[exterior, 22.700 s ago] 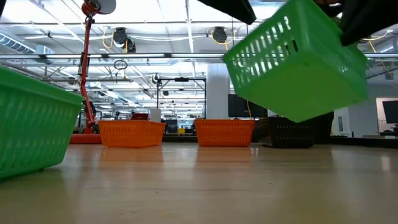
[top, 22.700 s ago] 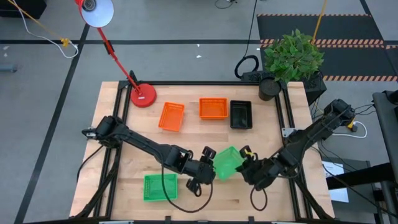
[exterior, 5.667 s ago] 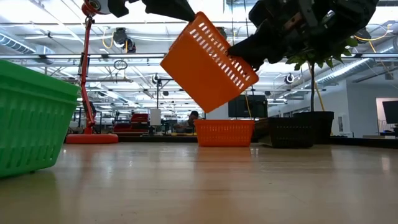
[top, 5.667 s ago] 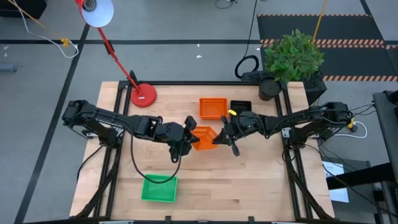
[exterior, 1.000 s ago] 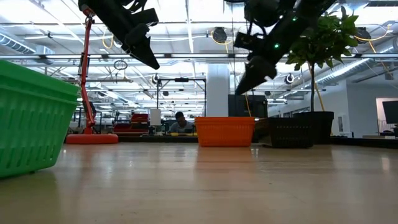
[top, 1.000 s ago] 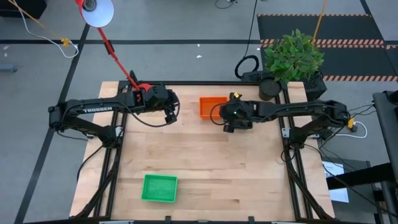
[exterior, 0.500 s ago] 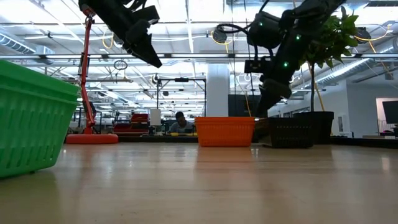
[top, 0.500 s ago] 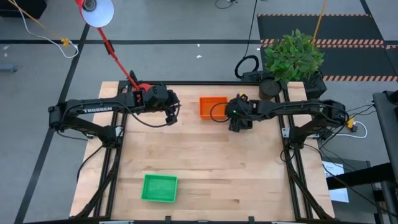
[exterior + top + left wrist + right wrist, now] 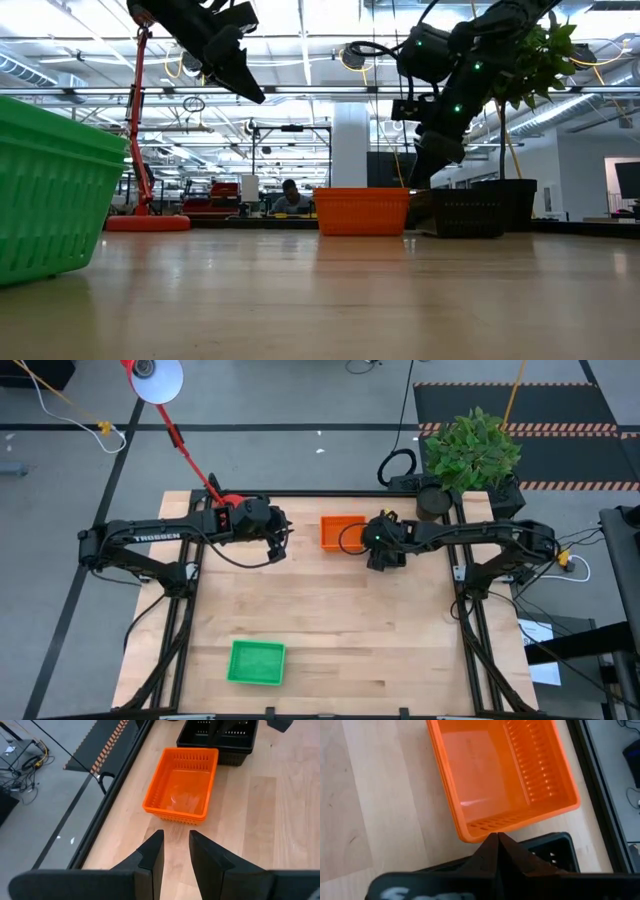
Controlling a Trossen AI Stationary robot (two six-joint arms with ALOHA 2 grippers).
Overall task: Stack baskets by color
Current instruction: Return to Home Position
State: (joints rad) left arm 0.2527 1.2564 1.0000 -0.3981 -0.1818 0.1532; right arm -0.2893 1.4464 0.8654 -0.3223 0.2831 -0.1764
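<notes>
Orange baskets [image 9: 340,531]: we see them nested in 1 pile near the middle of the tabletop's [image 9: 330,620] far edge, with no gripper touching them; we cannot count the layers.
Black baskets [image 9: 470,212]: they sit just beside the orange pile, on the right arm's side; from above, that arm covers most of them.
Green baskets [image 9: 256,662]: they stand alone near the front edge on the left arm's side, well apart from the others.
Left gripper [image 9: 175,836]: we find it raised above the far part of the tabletop, between the red lamp base [image 9: 226,501] and the orange baskets; its 2 fingers stand a narrow gap apart with nothing between them.
Right gripper [image 9: 497,836]: it hangs in the air over the black baskets, close to the orange pile; its fingers are pressed together and hold nothing.
Potted plant [image 9: 470,450]: it stands beyond the far right corner.
</notes>
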